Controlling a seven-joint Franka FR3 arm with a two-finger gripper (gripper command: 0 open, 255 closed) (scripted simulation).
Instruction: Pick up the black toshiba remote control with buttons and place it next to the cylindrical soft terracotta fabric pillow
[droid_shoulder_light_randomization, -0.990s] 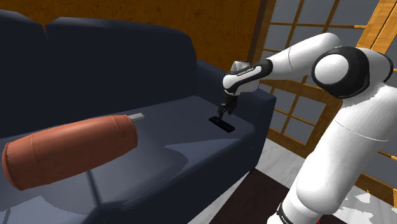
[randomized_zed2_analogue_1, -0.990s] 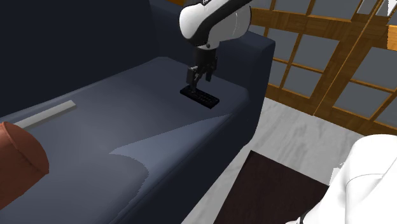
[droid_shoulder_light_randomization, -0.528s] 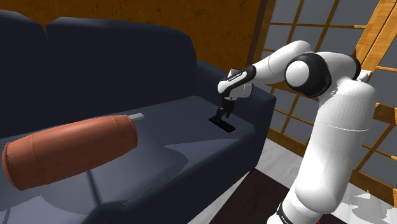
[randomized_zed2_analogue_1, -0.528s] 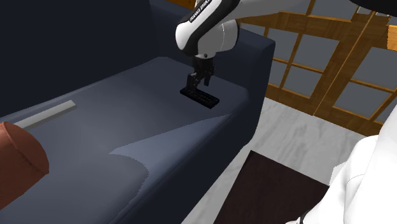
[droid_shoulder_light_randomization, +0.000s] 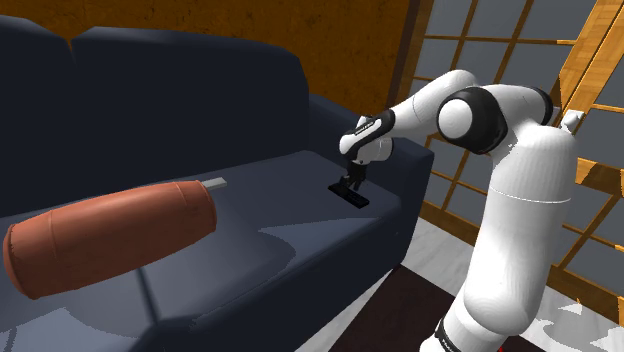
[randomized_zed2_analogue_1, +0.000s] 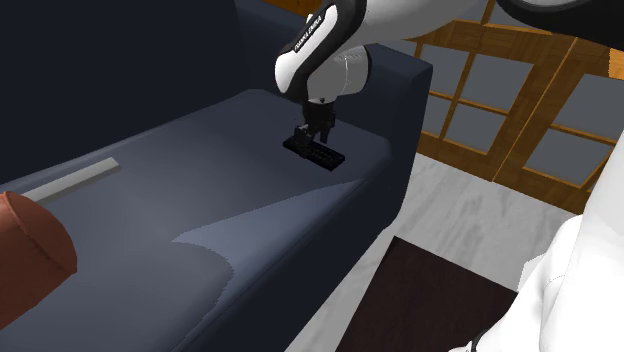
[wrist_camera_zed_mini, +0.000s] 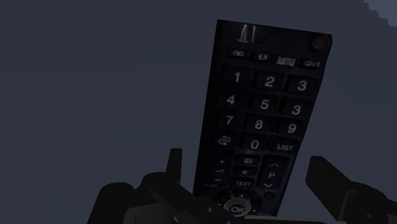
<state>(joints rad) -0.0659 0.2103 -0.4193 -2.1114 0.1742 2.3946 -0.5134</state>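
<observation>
Remote control (droid_shoulder_light_randomization: 351, 193) (randomized_zed2_analogue_1: 318, 153) (wrist_camera_zed_mini: 261, 108) lies flat and face up on the dark blue sofa (droid_shoulder_light_randomization: 280, 235) (randomized_zed2_analogue_1: 200, 190), at the end of the seat nearest the armrest (droid_shoulder_light_randomization: 405, 140) (randomized_zed2_analogue_1: 400, 80); its black body shows number keys and an OK key in my wrist view. One long side runs just beside the foot of the armrest; the seat's front edge is near, and past it the seat drops to the pale floor (randomized_zed2_analogue_1: 450, 200) and a dark rug (randomized_zed2_analogue_1: 440, 300).

My gripper (droid_shoulder_light_randomization: 350, 180) (randomized_zed2_analogue_1: 312, 135) (wrist_camera_zed_mini: 247, 162) hangs straight down over the remote's backrest end with its fingers parted; one fingertip (wrist_camera_zed_mini: 173, 159) stands just beside one long edge of the remote, the other (wrist_camera_zed_mini: 321, 172) stands clear of the opposite edge with cushion showing between; I clasp nothing.

Toward the shoulder view's left the seat runs broad and bare; the terracotta cylinder pillow (droid_shoulder_light_randomization: 110, 238) (randomized_zed2_analogue_1: 30, 255) lies on its side well apart from the remote, at the far end of the seat; a thin grey strip (droid_shoulder_light_randomization: 214, 184) (randomized_zed2_analogue_1: 70, 180) lies flat near the pillow's nearer end, toward the backrest. The seat's front edge runs close under the pillow's long side. Behind the armrest stands a wooden lattice screen (droid_shoulder_light_randomization: 460, 60) (randomized_zed2_analogue_1: 520, 110).
</observation>
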